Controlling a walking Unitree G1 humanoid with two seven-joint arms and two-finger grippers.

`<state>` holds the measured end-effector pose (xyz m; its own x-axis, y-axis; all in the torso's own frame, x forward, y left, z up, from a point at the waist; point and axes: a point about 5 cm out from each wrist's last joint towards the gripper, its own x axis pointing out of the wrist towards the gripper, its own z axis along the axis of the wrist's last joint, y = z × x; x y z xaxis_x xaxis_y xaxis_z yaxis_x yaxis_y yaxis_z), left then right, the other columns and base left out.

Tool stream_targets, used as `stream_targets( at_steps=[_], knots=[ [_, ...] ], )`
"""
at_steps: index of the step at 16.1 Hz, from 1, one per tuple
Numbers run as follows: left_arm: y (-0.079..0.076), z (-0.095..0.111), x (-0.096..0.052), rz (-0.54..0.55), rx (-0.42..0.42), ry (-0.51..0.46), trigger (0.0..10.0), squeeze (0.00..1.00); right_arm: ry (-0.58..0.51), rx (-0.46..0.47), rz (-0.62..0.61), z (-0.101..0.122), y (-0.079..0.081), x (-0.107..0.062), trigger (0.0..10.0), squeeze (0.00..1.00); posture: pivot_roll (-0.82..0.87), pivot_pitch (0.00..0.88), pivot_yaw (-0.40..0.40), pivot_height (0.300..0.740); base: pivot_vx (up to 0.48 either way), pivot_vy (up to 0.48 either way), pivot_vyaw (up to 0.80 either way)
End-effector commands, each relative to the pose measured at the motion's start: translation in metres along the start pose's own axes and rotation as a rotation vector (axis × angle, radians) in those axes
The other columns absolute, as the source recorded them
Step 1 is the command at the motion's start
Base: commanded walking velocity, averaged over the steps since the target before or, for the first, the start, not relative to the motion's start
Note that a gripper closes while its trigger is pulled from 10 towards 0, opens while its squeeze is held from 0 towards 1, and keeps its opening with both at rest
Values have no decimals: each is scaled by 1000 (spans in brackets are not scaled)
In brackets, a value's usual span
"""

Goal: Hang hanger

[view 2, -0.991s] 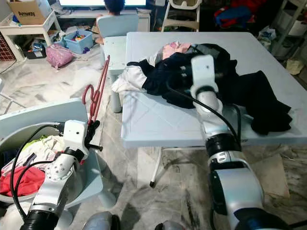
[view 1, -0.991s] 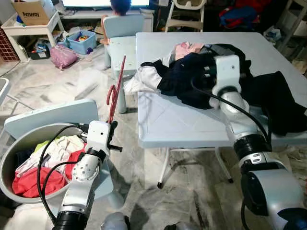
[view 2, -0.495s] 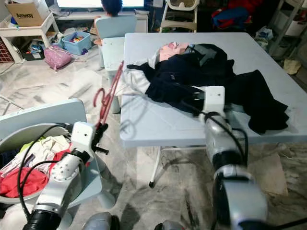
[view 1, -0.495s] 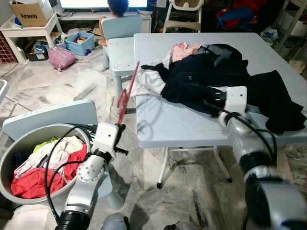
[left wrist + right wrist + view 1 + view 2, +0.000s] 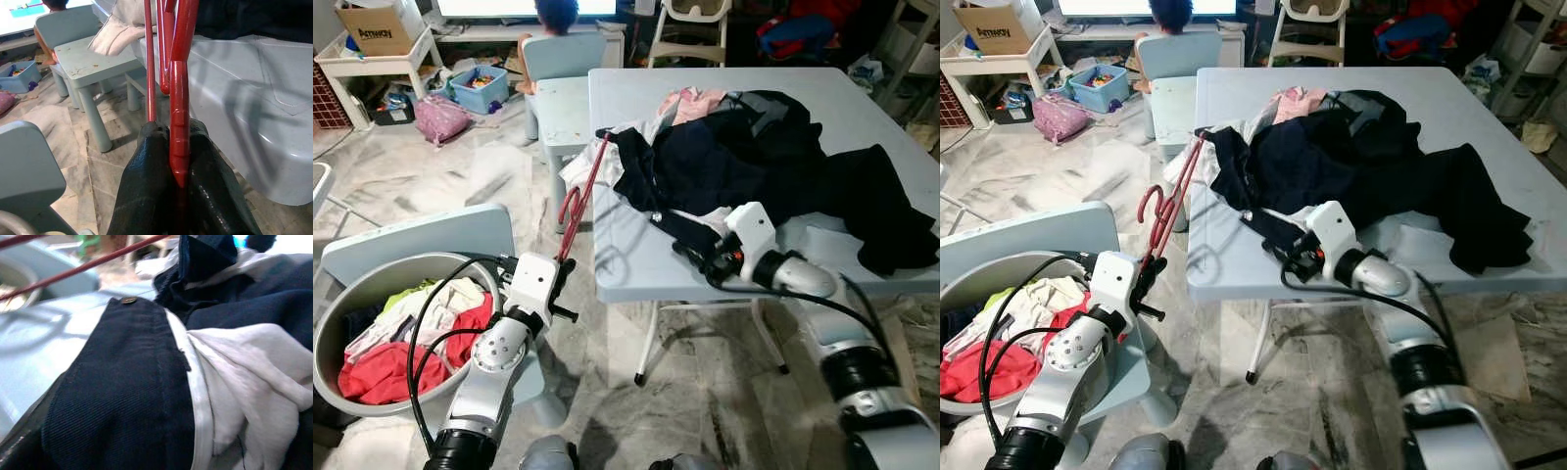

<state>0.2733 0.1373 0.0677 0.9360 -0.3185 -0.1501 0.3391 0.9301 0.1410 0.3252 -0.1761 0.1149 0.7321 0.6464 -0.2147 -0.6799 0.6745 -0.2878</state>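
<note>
The left gripper (image 5: 560, 277), beside the near corner of the pale blue plastic table (image 5: 636, 250), had its two black fingers (image 5: 151, 161) closed on the lower end of a thin red plastic hanger (image 5: 583, 196). The hanger rose upward and toward the table, its upper end reaching the edge of a pile of dark navy and white clothes (image 5: 744, 157) heaped on the tabletop.

The right gripper (image 5: 697, 257) lay low at the table's front edge, its fingers closed on a dark navy denim waistband with a metal button (image 5: 129, 299), white fabric lining (image 5: 244, 377) showing beside it. The garment stretched from the pile to that gripper.

A grey round laundry basin (image 5: 333, 333) holding red, white and pink clothes stood on a pale blue chair (image 5: 411, 240) at the robot's left. A small pale blue child's chair (image 5: 563, 98) stood beyond the table's left side, with a person (image 5: 556, 14) seated farther back on a small pale blue chair.
</note>
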Motion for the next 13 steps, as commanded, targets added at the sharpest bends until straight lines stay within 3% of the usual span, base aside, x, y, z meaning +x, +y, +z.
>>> stream_targets(
  at_steps=[1,2,5,7,8,11,12,13],
  knots=[
    [0,2,2,-24,22,1,10000,0,6,-74,63,5,1,-2,10000,1000,-6,0,-8,740,0,0,0],
    [0,1,0,-29,25,7,10000,0,36,-140,90,5,-2,-6,10000,1000,-6,0,-8,740,0,0,0],
    [0,-1,-1,-38,34,15,10000,0,84,-152,222,7,-4,-17,10000,1000,-2,0,-9,740,0,0,0],
    [-3,-1,0,-52,40,19,10000,0,117,-193,239,6,-7,-18,10000,1000,-6,0,-7,740,0,0,0],
    [-5,-1,1,-57,37,17,10000,0,90,-155,208,8,-4,-11,10000,1000,-11,0,-6,740,0,0,0],
    [-7,-1,3,-60,31,17,10000,0,13,46,-48,20,-16,21,10000,1000,-19,0,-5,740,0,0,0],
    [-8,0,4,-63,32,17,10000,0,-12,206,-268,30,-33,35,0,984,-14,0,-8,740,0,0,0],
    [-8,-1,3,-56,35,20,10000,0,-83,453,-561,51,-59,45,0,718,2,0,-18,740,0,0,0]
  ],
)
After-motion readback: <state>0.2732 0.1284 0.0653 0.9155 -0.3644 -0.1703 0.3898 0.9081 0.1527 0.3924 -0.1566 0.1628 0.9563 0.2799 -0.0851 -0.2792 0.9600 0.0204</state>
